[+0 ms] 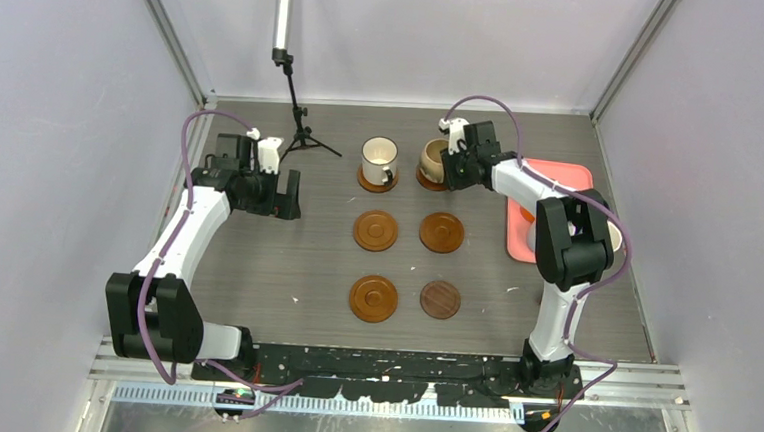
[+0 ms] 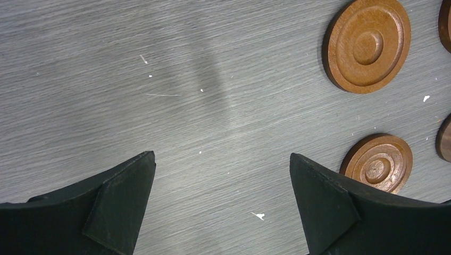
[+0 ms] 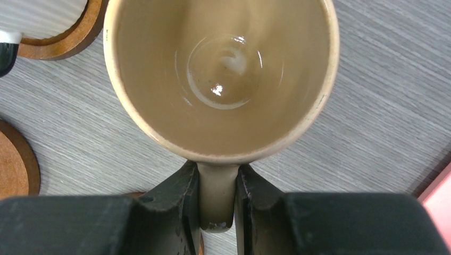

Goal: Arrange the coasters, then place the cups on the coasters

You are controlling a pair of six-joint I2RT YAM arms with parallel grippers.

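From the top camera, six coasters (image 1: 375, 230) lie in two columns of three on the grey table (image 1: 284, 270). The white mug (image 1: 379, 157) stands on the far-left one. The right gripper (image 1: 450, 168) holds the beige mug (image 1: 433, 157) at the far-right coaster (image 1: 426, 184); whether its base is already seated I cannot tell from here. The other four coasters are bare. The pink tray (image 1: 561, 174) lies at the right, mostly hidden by the right arm, so what it carries I cannot name. The left gripper (image 1: 281, 196) hangs at the left, well apart from the grid, near a black tripod (image 1: 301, 131).

In the left wrist view, the left gripper (image 2: 222, 159) has its fingers wide apart with nothing between them, only bare table below. Two rimmed coasters are at the right side.

In the right wrist view, the fingers (image 3: 175, 207) are clamped on the handle (image 3: 215, 186) of the beige mug (image 3: 220, 74), which is upright and empty. A sliver of brown beside the fingers is the next coaster, a bare one; the mug hides the coaster beneath it.

I think the danger is this: the mug hangs from one thin handle, so it may swing or tilt. If its base lands on the raised rim, it will rock when released. The white mug (image 3: 42, 16) is just beside, so a sideways correction could knock it.
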